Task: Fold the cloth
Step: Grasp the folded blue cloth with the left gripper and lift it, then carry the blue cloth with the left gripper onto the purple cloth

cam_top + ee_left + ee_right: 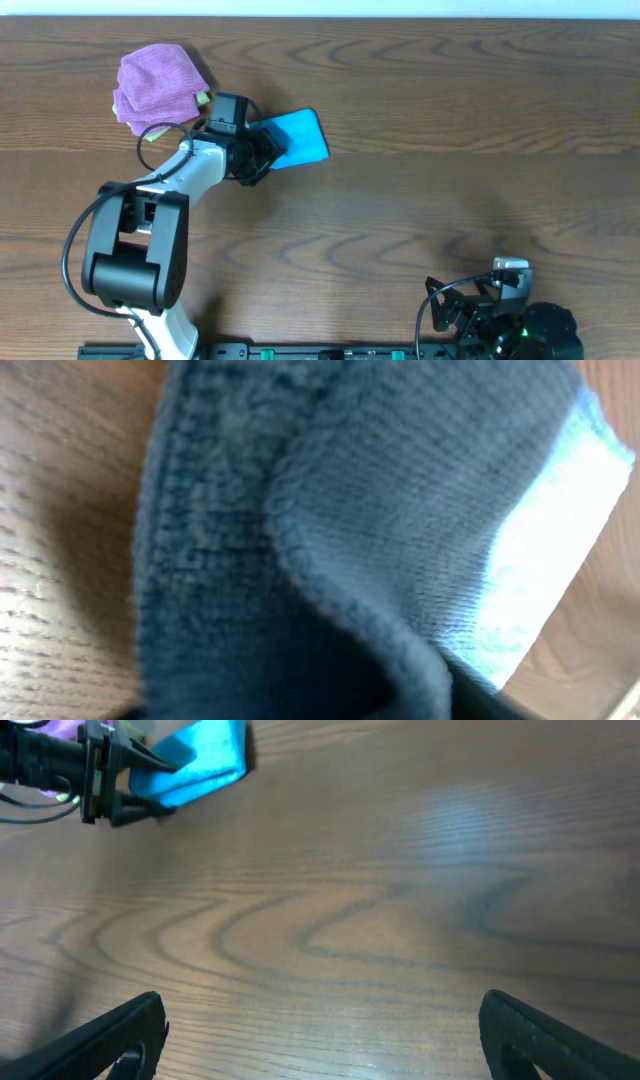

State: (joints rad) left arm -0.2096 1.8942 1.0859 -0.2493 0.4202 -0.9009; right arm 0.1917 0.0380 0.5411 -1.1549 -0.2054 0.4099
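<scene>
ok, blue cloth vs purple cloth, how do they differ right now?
The blue cloth forms a neat rectangle; the purple cloth is bunched in a heap. The left gripper is at the blue cloth's edge; nothing grips the purple cloth. Both are soft cloths, close together.

The bright sky-blue soft terry cloth (300,138) lies folded into a small, slanted rectangle on the wooden bench (450,200), towards the far edge and left of centre. Close up, its overlapping layers show stitched hems.

no legible text, labels (none anywhere)
</scene>
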